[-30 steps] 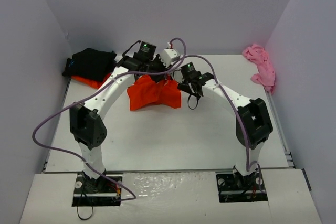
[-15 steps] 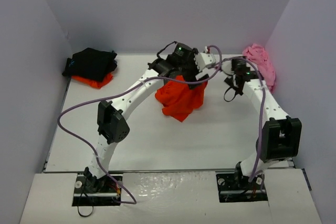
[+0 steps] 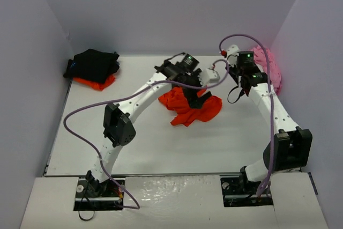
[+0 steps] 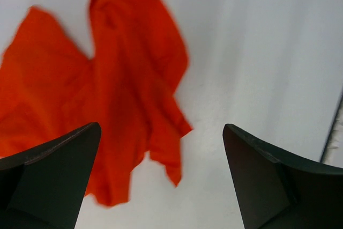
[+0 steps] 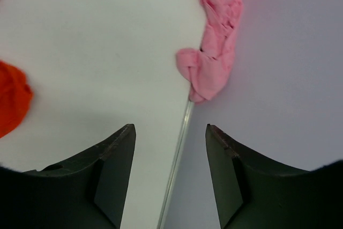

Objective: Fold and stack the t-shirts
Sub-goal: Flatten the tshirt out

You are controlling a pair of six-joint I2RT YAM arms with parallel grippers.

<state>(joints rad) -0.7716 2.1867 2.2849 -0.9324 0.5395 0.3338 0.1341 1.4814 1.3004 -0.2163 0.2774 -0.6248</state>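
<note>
A bright orange-red t-shirt [image 3: 188, 108] lies crumpled on the white table [image 3: 150, 132] near its middle. My left gripper [image 3: 192, 94] hangs just above it, open, with nothing between its fingers; in the left wrist view the shirt [image 4: 107, 89] spreads below the gripper [image 4: 161, 127]. A pink t-shirt [image 3: 267, 67] is bunched against the right wall. My right gripper [image 3: 237, 88] is near it, open and empty; in the right wrist view the pink t-shirt [image 5: 217, 41] lies ahead of the gripper [image 5: 170, 128]. A folded black t-shirt [image 3: 94, 63] rests on another orange-red one [image 3: 96, 83] at the back left.
Purple-grey walls enclose the table on three sides. The table's right edge strip [image 5: 179, 148] runs under my right gripper, with the right wall [image 5: 278, 105] beside it. A purple cable [image 3: 80, 116] loops off the left arm.
My left gripper has opened and let go of the orange-red t-shirt, which dropped onto the table in a heap. The right arm swung right and back towards the pink t-shirt.
</note>
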